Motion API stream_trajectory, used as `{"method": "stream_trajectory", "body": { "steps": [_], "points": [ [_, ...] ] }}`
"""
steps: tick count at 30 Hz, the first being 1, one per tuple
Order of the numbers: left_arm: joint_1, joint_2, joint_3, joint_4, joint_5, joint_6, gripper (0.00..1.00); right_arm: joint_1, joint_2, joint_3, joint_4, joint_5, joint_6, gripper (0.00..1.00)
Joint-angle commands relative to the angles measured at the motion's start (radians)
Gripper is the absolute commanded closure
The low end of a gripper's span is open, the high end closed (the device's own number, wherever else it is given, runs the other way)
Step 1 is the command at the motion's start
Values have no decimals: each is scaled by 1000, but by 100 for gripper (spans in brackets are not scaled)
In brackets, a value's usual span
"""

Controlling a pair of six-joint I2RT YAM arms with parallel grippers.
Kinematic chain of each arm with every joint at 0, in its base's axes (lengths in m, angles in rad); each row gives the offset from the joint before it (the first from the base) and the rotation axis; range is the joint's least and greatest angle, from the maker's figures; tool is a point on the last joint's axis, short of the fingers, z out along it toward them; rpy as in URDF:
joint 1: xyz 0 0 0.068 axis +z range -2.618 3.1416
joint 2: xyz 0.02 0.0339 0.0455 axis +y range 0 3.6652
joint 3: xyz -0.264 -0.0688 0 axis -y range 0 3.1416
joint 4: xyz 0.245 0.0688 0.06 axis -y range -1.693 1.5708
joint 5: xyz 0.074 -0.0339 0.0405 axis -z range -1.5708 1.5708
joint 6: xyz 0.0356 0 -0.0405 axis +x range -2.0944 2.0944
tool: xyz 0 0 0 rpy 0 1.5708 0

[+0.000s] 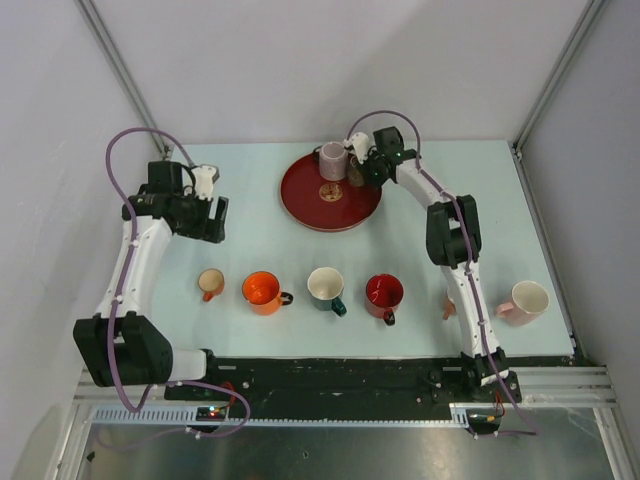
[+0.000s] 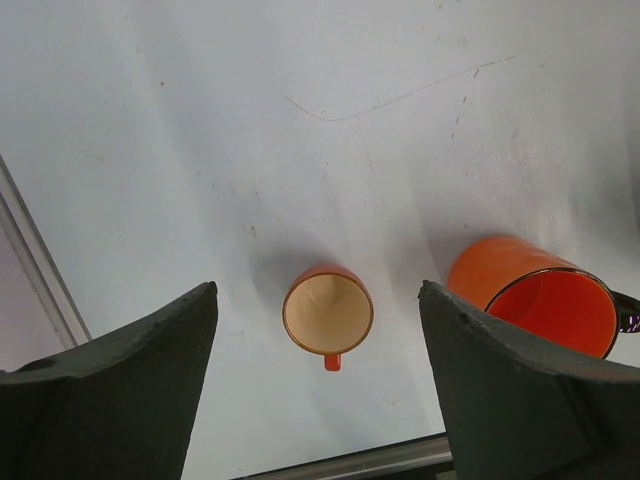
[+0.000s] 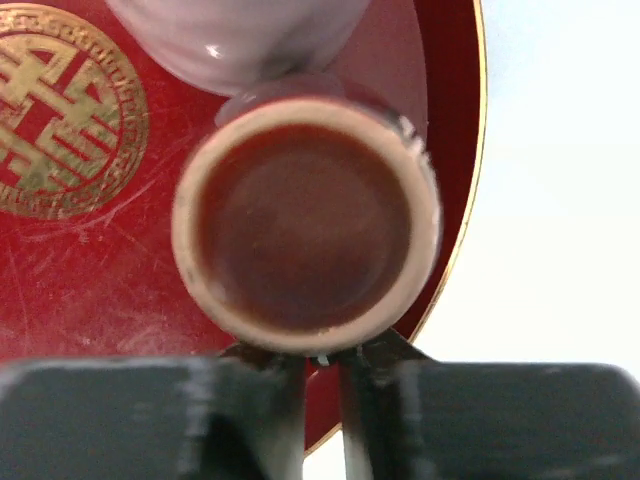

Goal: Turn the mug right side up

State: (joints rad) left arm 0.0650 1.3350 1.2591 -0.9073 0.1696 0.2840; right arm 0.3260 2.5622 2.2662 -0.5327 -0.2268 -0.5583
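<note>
The brown mug (image 3: 305, 230) sits on the red plate (image 3: 90, 290) near its right rim, its base facing the wrist camera, just beside a pale pink mug (image 3: 230, 40). The right gripper (image 3: 322, 400) has its fingers nearly pressed together, pinching the brown mug's handle. The left gripper (image 1: 212, 200) hangs spread wide, well left of the plate.

A pale table (image 1: 250, 180) is shown. Toward 12 o'clock a round red plate (image 1: 303, 198) is laid on it. Toward 6 o'clock a row is set upright: small orange cup (image 1: 210, 282), orange mug (image 1: 262, 292), teal mug (image 1: 326, 286), red mug (image 1: 384, 293). A pink mug (image 1: 528, 300) is placed at 4 o'clock.
</note>
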Motion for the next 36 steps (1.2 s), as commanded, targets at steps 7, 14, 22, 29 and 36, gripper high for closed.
{"method": "stream_trajectory", "body": {
  "steps": [7, 14, 22, 29, 36],
  "points": [
    [7, -22, 98, -32, 40, -22, 15, 23, -128, 18, 1, 86, 28, 100],
    [6, -42, 260, -93, 178, -30, 13, 45, -438, -163, 61, 115, 150, 100],
    [-39, -17, 605, -103, 491, -160, 1, 123, -903, -548, 492, -151, 560, 100],
    [-196, 86, 912, -83, 690, -349, 2, 266, -1080, -752, 972, -299, 881, 100],
    [-251, 173, 1087, -36, 785, -495, 15, 333, -1086, -746, 1105, -369, 1036, 100]
  ]
}}
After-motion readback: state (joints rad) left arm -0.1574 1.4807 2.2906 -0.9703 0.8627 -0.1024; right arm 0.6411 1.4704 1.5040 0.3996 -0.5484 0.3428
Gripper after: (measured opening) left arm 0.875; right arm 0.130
